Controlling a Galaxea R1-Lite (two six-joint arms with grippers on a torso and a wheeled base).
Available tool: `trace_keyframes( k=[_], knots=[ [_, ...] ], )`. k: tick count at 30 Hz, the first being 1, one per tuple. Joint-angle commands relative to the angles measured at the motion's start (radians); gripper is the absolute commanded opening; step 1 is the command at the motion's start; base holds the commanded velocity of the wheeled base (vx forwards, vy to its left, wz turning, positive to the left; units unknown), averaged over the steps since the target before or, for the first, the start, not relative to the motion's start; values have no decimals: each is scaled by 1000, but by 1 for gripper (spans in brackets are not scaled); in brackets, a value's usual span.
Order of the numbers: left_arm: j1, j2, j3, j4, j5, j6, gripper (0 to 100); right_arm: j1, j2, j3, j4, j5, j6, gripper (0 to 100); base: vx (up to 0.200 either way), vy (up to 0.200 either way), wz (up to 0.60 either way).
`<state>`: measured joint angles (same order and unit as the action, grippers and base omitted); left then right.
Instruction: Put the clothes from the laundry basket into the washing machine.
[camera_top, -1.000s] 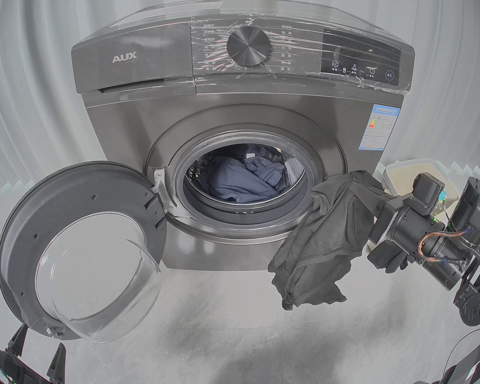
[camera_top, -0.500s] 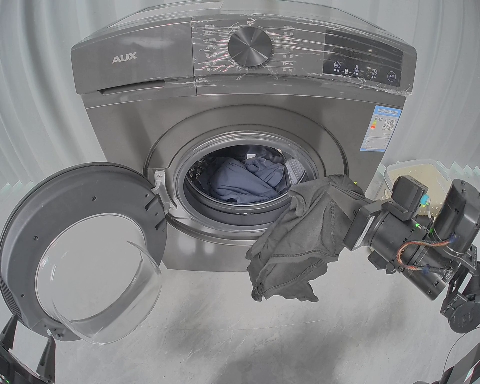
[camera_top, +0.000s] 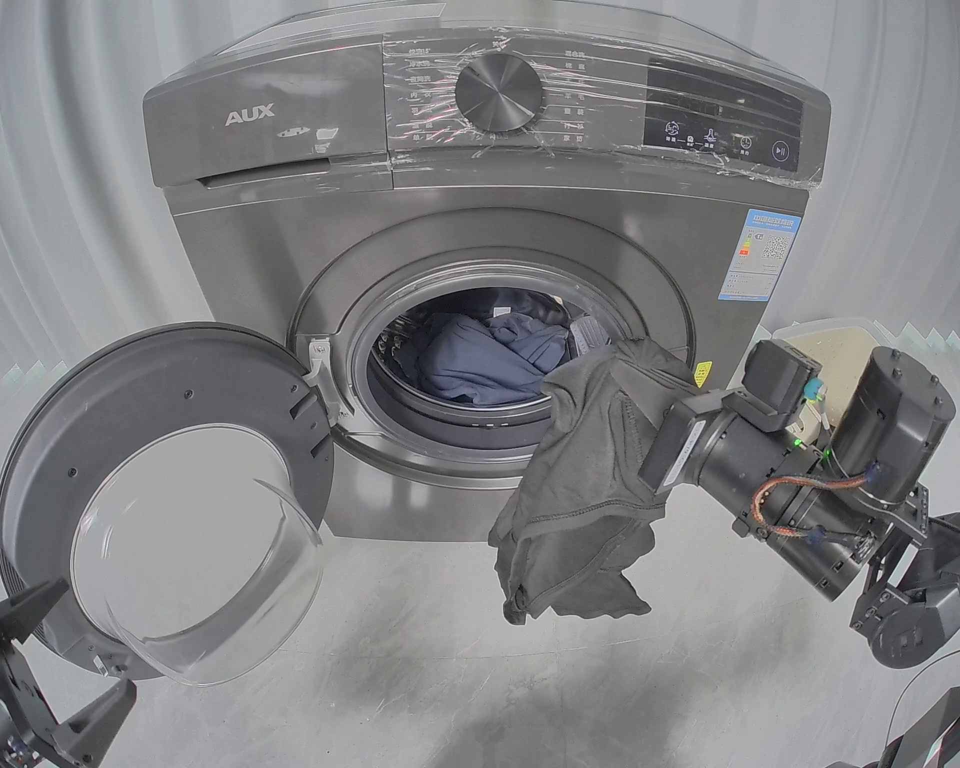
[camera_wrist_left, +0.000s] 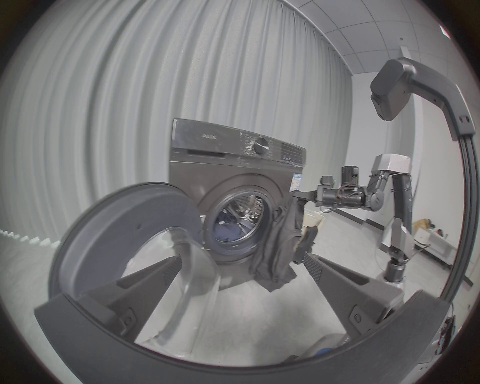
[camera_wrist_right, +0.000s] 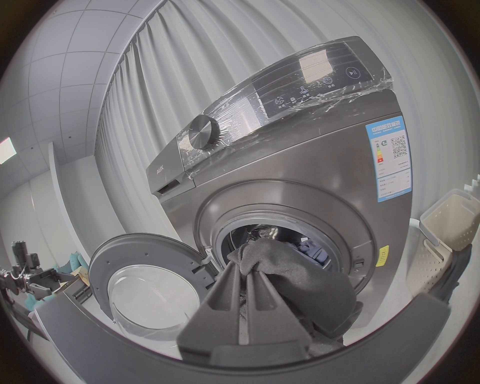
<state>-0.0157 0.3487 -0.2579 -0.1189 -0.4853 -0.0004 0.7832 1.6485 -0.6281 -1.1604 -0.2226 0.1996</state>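
We see our right arm as matt black cylinders, with a copper-braided cable looped along the wrist, a small green light and a boxy black camera block. Our left gripper has dark grey, wedge-shaped fingers, each with a round screw hole near its base.

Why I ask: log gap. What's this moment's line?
right gripper: shut on garment | garment: hanging at washer opening | door: open | left gripper: open
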Motion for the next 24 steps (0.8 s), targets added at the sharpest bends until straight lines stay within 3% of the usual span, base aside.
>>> trace_keyframes(
  k=[1,10,16,24],
  knots=[
    [-105,362,-66,-133,-91,25,100,51,70,-82,-35,3,14,0,0,0,0],
    [-306,607,-69,-257,-25,25,100,68,123,-142,-117,9,12,0,0,0,0],
    [-366,748,-75,-364,10,22,100,84,126,-147,-134,12,12,0,0,0,0],
    [-454,906,-86,-427,44,22,100,85,126,-154,-134,12,12,0,0,0,0]
  ],
)
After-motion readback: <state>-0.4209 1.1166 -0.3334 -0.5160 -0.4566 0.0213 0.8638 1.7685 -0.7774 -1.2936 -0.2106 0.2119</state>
